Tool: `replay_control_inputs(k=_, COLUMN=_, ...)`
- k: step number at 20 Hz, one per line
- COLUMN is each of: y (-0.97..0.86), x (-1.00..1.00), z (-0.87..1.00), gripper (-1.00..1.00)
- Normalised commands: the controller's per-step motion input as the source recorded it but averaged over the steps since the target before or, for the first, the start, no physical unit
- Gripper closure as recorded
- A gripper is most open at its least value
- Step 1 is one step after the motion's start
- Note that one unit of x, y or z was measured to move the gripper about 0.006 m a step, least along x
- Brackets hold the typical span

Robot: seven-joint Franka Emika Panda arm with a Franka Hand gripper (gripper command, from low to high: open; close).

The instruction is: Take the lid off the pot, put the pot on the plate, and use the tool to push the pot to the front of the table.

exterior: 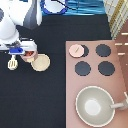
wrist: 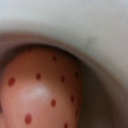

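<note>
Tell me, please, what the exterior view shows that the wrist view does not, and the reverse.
Only the exterior view shows the gripper over the pot near the table's left edge, beside the plate and the tool, with the lid on a stove burner. Only the wrist view shows the pot's reddish, dark-dotted contents close up. Both show the pot.

Black table [exterior: 35, 100]: plate [exterior: 41, 63], tool [exterior: 12, 63], stove [exterior: 95, 80]; gripper [exterior: 25, 54] above
</note>
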Motion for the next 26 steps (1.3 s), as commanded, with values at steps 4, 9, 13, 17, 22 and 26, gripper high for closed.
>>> replay_control_inputs(k=4, y=0.32, x=0.19, z=-0.41, gripper=1.0)
replay_control_inputs(k=9, y=0.23, x=0.14, z=-0.4, gripper=1.0)
replay_control_inputs(k=13, y=0.06, x=-0.17, z=-0.47, gripper=1.0)
replay_control_inputs(k=17, y=0.05, x=-0.42, z=-0.22, gripper=1.0)
replay_control_inputs(k=22, y=0.16, x=-0.26, z=-0.27, gripper=1.0)
replay_control_inputs(k=26, y=0.29, x=-0.19, z=-0.12, gripper=1.0)
